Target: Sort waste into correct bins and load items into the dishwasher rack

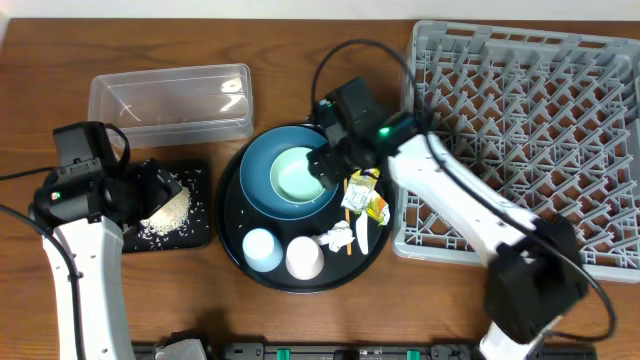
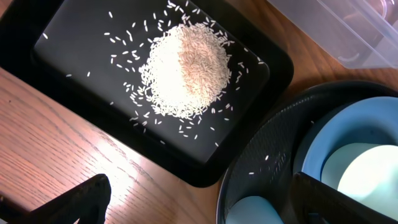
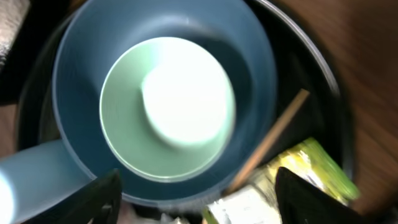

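On the large round black tray [image 1: 228, 205], the small mint-green bowl [image 1: 295, 175] sits inside the large blue plate [image 1: 255, 165]. The right jaws, wide, hover at its rim, and a skewed pinch could tip it. Left jaws, wide and empty, hang over loose white rice [image 2: 186, 68] left of that tray.

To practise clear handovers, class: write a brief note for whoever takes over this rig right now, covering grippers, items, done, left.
Left gripper: open, over the black rectangular tray.
Right gripper: open, over the mint-green bowl nested in the blue plate.
Done: rice mostly piled in that tray.
Left: wrappers, white scrap, wooden stick, pale blue cup, whitish cup, bowl and plate all on the round black tray; dishwasher rack and clear tub show nothing loaded.
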Controlling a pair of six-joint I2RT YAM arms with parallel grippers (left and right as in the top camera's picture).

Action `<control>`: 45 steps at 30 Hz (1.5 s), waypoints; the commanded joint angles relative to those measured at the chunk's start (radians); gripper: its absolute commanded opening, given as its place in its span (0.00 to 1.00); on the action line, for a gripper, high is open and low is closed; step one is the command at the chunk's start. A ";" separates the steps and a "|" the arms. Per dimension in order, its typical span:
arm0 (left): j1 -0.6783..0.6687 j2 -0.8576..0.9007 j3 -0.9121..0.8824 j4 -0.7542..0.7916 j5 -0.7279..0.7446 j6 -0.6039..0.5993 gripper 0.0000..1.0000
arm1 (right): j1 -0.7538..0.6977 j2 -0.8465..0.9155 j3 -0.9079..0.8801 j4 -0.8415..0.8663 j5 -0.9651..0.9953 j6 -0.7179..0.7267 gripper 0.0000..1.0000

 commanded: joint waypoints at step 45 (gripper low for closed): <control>0.004 0.006 -0.018 -0.005 -0.001 -0.013 0.92 | -0.064 -0.014 0.270 -0.159 0.494 0.135 0.01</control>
